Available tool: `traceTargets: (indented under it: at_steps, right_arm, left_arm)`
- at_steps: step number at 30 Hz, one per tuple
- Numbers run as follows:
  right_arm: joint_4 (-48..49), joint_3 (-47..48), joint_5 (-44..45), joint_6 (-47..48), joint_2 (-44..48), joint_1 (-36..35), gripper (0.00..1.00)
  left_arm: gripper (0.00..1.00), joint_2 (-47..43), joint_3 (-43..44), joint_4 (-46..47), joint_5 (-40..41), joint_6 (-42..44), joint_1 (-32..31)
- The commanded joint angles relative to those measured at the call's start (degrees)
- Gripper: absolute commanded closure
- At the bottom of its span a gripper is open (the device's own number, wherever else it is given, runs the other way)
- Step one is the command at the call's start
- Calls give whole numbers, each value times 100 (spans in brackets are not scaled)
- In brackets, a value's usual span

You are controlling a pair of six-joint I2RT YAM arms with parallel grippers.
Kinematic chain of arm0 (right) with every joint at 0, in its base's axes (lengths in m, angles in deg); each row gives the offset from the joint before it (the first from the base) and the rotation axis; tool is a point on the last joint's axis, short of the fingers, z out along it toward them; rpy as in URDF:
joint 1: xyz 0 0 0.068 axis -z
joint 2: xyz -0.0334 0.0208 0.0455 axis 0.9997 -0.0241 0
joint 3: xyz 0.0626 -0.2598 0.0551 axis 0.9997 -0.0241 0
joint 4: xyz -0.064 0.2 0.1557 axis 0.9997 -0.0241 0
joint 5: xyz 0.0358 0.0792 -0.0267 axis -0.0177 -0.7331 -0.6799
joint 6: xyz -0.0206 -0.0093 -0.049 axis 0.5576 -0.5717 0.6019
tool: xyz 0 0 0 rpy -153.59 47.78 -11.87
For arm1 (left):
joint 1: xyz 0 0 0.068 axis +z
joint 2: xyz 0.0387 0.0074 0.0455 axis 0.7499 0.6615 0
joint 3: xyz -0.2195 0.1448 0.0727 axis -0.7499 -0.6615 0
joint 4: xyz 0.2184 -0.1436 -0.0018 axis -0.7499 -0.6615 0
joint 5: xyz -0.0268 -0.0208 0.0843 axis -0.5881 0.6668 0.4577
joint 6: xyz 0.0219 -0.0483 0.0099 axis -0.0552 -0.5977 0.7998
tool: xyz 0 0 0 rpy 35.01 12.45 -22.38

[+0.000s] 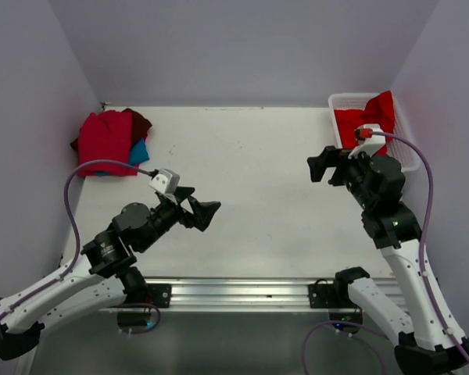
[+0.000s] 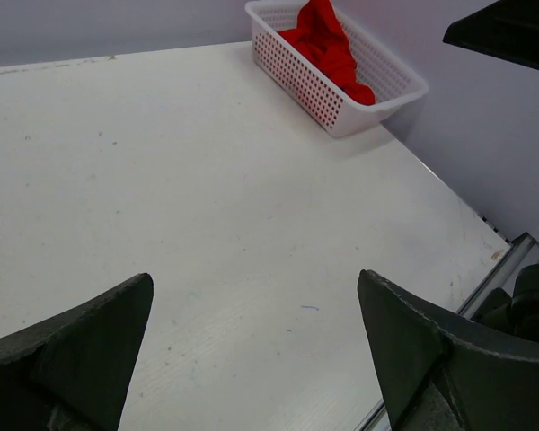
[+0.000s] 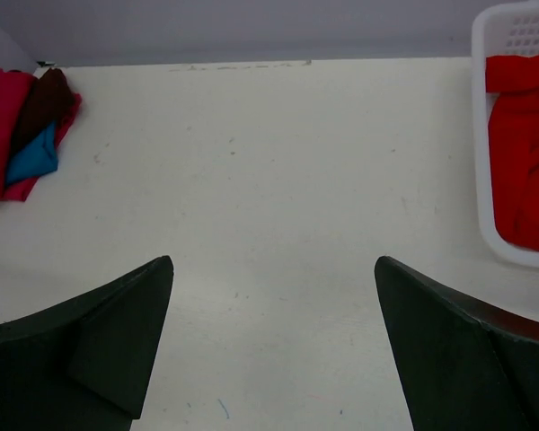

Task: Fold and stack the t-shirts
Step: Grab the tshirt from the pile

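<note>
From above, I see the left fingers (image 1: 206, 213) and right fingers (image 1: 319, 166) both spread wide, holding nothing, the right pair near the basket (image 1: 409, 152) where a crumpled red t-shirt (image 1: 375, 117) lies; the folded t-shirts (image 1: 108, 141) sit on the desk (image 1: 250, 148) well apart from that basket. My left wrist view looks across at the basket and its red cloth. My right wrist view shows the folded pile far from the basket.

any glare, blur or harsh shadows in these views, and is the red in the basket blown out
Top external: soft, even light; the table is bright without glare and shadows are faint. Left wrist: the left pincer is dark and slightly soft up close, while the basket is sharp. Right wrist: the red t-shirt is so saturated that its folds are hard to read; the folded stack is clear.
</note>
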State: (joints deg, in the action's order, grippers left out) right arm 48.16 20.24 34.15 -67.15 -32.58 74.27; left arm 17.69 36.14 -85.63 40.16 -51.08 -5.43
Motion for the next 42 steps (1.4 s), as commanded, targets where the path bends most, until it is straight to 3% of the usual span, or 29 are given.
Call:
traceTargets:
  at_steps: [1,7,14,17,20,22,27,28,30,36,42]
  right_arm:
    - [-237,232,87,-53,-221,-15,1]
    - [-836,770,428,-183,-1136,-15,1]
    - [823,155,1324,-596,-1057,-7,1]
    - [1098,399,1930,-676,-1644,151,1]
    - [164,1697,3167,-790,-3101,283,1]
    - [-507,3046,3224,-1113,-4398,625,1]
    - [-1537,4950,3066,-1731,-6258,1381,1]
    - [-1765,5693,3144,-1853,-6609,1417,1]
    - [-2363,6295,3468,-1994,-7313,1617,1]
    - [-2232,6561,3514,-2302,-7719,1918,3]
    - [-2716,6667,3699,-2749,-8106,2199,3]
  left_arm:
    - [0,52,300,53,68,196,5]
    - [0,43,283,133,112,240,5]
    - [0,-10,274,36,200,266,5]
    - [0,-80,283,-96,226,222,5]
    - [0,-263,186,-192,226,135,5]
    - [0,-439,107,-323,235,82,5]
    - [0,-914,115,-859,375,-103,5]
    - [0,-1106,124,-1052,410,-147,5]
    - [0,-1318,98,-1185,446,-261,5]
    - [0,-1838,89,-1651,701,-490,5]
    - [0,-1899,177,-1871,754,-586,5]
